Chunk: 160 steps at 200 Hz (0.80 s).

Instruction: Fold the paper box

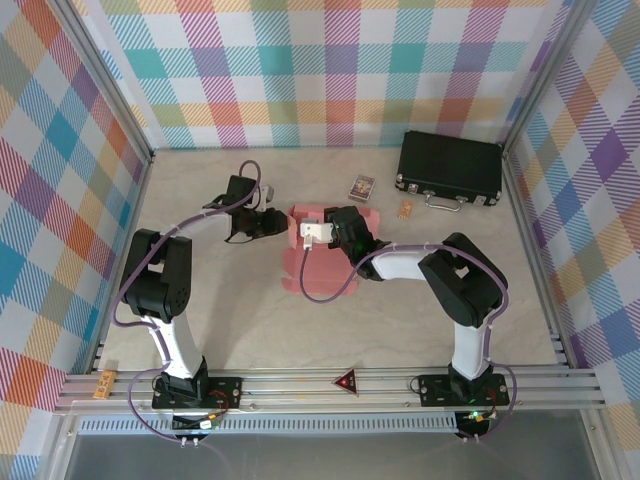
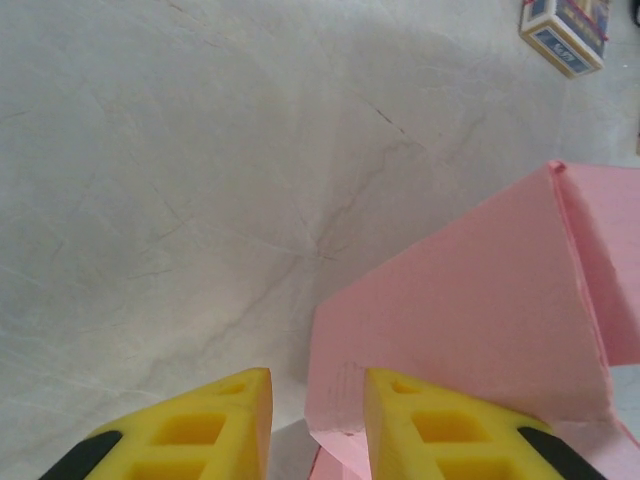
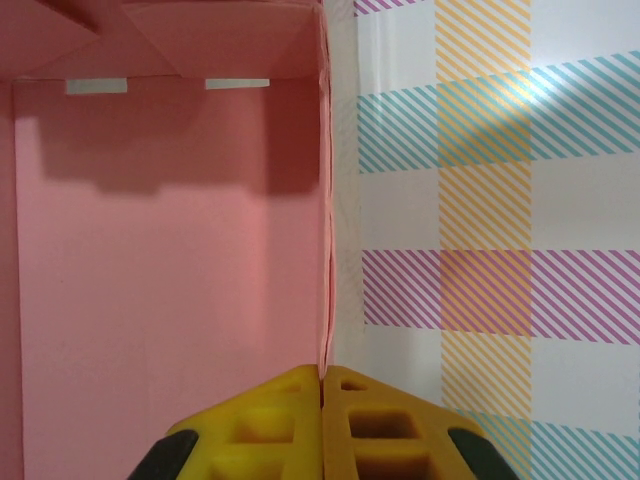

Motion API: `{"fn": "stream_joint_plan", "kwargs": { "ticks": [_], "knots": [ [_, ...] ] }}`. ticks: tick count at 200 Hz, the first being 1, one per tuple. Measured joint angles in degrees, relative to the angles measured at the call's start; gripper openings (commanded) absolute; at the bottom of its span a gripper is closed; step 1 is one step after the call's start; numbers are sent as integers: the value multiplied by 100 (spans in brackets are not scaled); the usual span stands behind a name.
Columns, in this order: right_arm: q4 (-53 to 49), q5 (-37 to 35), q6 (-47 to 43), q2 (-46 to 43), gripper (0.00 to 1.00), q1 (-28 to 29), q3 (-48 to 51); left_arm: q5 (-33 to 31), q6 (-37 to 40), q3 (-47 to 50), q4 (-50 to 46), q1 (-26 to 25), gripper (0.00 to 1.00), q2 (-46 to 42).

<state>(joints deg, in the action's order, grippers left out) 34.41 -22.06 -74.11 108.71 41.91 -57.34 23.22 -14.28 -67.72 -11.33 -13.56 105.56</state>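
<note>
The paper box [image 1: 312, 278] is found at the middle of the worktop [image 1: 240, 330], between the two arms, half formed: a flat base with walls already raised at the far side. A black case [image 1: 450, 168] and a small printed packet [image 1: 361, 187] are set well apart from it, toward the far edge.

The right fingers [image 3: 270, 420] are pressed together on the top edge of one upright wall, and the thin pink sheet [image 3: 170, 250] is seen running straight down into the seam between them. The left fingers [image 2: 215, 425] are kept narrowly apart. A corner of a raised panel [image 2: 470, 310] reaches into the gap between them, but bare worktop is visible beside it, so no pinch is judged to be made there.

The card is judged to be very light and thin: stiff along its creases, springy across them, and easily dented or torn at the notched flaps. It is likely to slide on the smooth worktop unless it is held down. Hold is best taken on a panel edge close to a crease, with a light pinch, while the opposite wall is steadied.
</note>
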Motion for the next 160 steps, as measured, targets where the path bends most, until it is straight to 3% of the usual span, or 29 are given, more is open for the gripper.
{"fn": "stream_joint_plan", "kwargs": {
  "ticks": [94, 160],
  "knots": [
    [-24, 2, 50, 0, 8, 0, 0, 529, 42, 81, 249, 0, 19, 2],
    [-24, 0, 87, 0, 8, 0, 0, 658, 129, 96, 256, 0, 25, 13]
  ]
}}
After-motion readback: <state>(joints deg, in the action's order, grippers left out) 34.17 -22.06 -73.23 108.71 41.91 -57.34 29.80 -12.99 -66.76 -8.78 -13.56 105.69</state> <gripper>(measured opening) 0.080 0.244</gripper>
